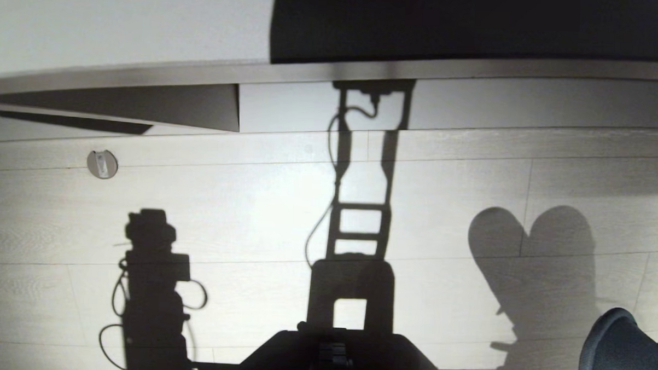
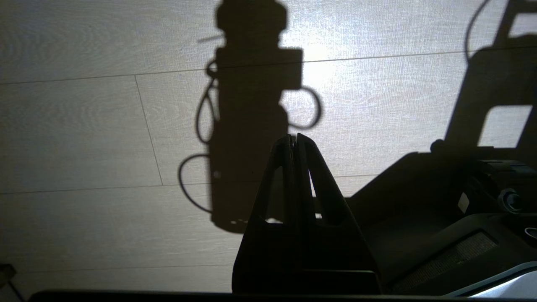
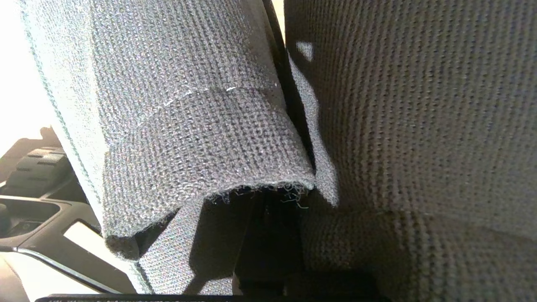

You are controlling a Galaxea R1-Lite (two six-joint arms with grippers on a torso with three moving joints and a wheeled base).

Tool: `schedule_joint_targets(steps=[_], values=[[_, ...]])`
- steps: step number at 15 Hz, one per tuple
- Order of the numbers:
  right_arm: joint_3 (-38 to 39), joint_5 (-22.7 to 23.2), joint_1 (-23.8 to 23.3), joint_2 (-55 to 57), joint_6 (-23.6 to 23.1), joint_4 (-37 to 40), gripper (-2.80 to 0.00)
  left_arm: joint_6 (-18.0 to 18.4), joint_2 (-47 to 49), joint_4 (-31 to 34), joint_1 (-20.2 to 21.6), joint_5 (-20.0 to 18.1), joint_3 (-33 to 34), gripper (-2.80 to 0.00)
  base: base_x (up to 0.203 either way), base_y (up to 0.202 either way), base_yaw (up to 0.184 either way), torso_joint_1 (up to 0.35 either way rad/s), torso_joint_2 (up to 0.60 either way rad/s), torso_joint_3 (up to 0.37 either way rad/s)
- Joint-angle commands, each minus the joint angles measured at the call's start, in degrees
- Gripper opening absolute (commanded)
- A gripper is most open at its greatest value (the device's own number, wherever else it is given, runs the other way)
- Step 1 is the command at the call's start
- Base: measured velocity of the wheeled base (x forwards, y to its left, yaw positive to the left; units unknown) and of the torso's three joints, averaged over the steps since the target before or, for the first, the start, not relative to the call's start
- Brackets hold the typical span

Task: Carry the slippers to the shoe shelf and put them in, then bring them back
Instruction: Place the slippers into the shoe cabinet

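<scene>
- At the lower right edge of the head view, we saw the rounded grey toes of the slippers (image 1: 621, 354), hanging just above the pale wood floor (image 1: 444, 183).
- Our right end effector (image 3: 268, 235) was pressed together on the slippers, pinching both of them near their open back ends. Its own fingers were mostly hidden under the fabric.
- From that end effector the slippers ran straight out and away, with their long sides in line with the fingers and the toes farthest off.
- On the floor we saw their shadow (image 1: 529, 252), shaped like two round tops side by side.
- Our left end effector (image 2: 293, 142) was pressed together too, and it held nothing. It hung over the bare floor on our left side, well apart from the slippers.
- Ahead of us we saw a pale board edge (image 1: 366, 71) with a dark space above it. We could not tell if that was the shoe shelf.
- We think the right arm was the one to use next, since it had the pair already.
- We think the toes should go into the shelf first, because they pointed away from the end effector.
</scene>
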Motion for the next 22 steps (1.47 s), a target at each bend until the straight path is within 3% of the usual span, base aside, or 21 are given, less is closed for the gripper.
schedule_joint_targets(steps=[1, 5, 9, 11, 15, 22], values=[[0.0, 0.0, 0.0, 0.0, 0.0, 0.0, -2.80, 0.0, 0.0, 0.0, 0.0, 0.0, 0.0, -2.80, 0.000, 0.000, 0.000, 0.000, 0.00, 0.000], [-1.8, 0.3, 0.0, 0.2, -0.2, 0.3, -2.80, 0.0, 0.0, 0.0, 0.0, 0.0, 0.0, -2.80, 0.000, 0.000, 0.000, 0.000, 0.00, 0.000], [-17.4, 1.3, 0.0, 12.3, 0.2, 1.4, -2.80, 0.0, 0.0, 0.0, 0.0, 0.0, 0.0, -2.80, 0.000, 0.000, 0.000, 0.000, 0.00, 0.000], [-21.3, 0.0, -0.1, 21.3, 0.6, -1.6, -2.80, 0.0, 0.0, 0.0, 0.0, 0.0, 0.0, -2.80, 0.000, 0.000, 0.000, 0.000, 0.00, 0.000], [-23.2, -6.7, -1.6, 37.6, 0.2, -14.0, -2.80, 0.0, 0.0, 0.0, 0.0, 0.0, 0.0, -2.80, 0.000, 0.000, 0.000, 0.000, 0.00, 0.000], [-12.0, -7.8, -2.7, 57.7, 0.4, -45.8, -2.80, 0.0, 0.0, 0.0, 0.0, 0.0, 0.0, -2.80, 0.000, 0.000, 0.000, 0.000, 0.00, 0.000]])
